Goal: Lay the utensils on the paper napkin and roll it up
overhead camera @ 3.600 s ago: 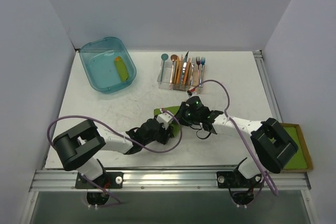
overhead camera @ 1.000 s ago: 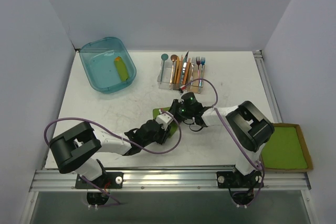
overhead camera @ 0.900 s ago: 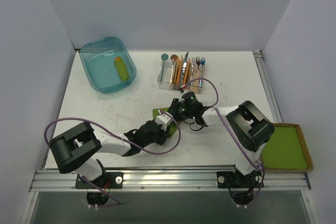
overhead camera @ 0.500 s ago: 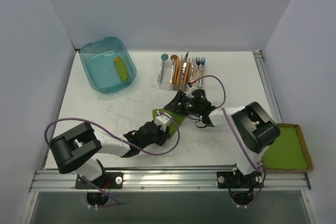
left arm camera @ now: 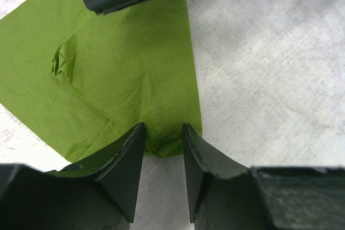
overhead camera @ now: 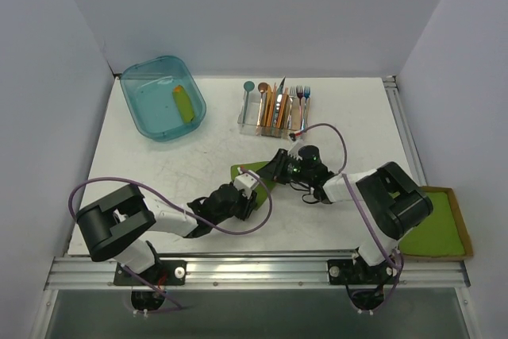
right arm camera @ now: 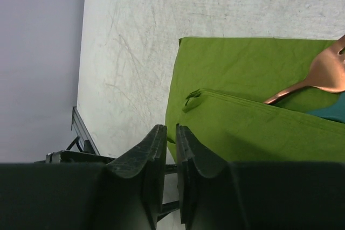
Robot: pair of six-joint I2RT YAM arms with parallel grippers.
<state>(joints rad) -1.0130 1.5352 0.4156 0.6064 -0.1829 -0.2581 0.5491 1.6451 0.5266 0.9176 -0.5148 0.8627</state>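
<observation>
Black L fingers (left arm camera: 121, 165) — narrow gap, paper napkin (left arm camera: 124, 68) corner lying flat btwn them. R fingers (right arm camera: 145, 160) all but closed at napkin edge, can't tell if nipping it. Flap folded over copper fork (right arm camera: 323, 74) + teal spoon (right arm camera: 335, 112) — on white surface (left arm camera: 269, 68).

The paper napkin's (right arm camera: 259, 127) fold hides the copper fork's (right arm camera: 318, 76) handle end, and the picture's edge crops its tines and the teal spoon (right arm camera: 333, 111).
</observation>
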